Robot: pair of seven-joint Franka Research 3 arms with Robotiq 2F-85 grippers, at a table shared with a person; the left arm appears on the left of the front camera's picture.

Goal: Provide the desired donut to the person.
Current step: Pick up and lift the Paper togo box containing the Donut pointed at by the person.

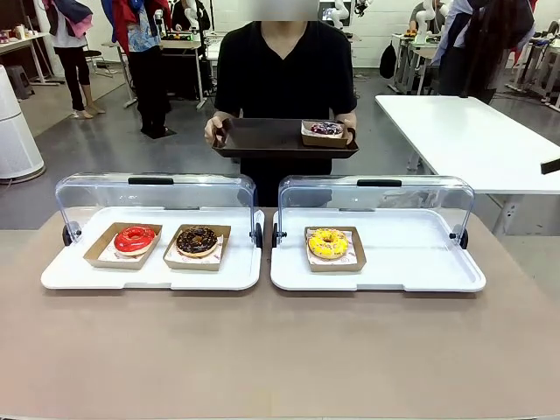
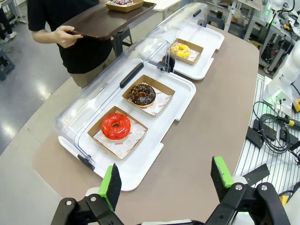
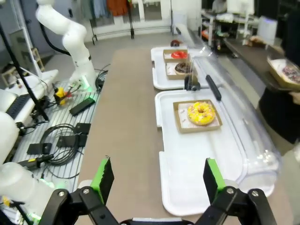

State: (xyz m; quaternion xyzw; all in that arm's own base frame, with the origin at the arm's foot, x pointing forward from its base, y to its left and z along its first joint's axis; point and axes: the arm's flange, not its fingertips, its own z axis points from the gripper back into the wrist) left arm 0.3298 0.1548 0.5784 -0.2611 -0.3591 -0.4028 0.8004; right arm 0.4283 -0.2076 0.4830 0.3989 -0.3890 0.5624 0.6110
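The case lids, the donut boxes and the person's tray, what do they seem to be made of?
Case lids: clear glossy plastic, see-through with reflections.
Donut boxes: brown matte cardboard, probably, with folded walls.
Person's tray: dark brown, likely plastic, faint sheen; could be coated wood.

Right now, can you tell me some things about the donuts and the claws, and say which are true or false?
1. The red donut sits beside the chocolate donut on the left white tray. True.
2. The yellow donut shares its tray with another donut. False: it sits alone on the right white tray.
3. The person holds a dark brown tray carrying one boxed donut. True.
4. The left claw is shut on a donut. False: it is open and empty.
5. The right claw is open. True.
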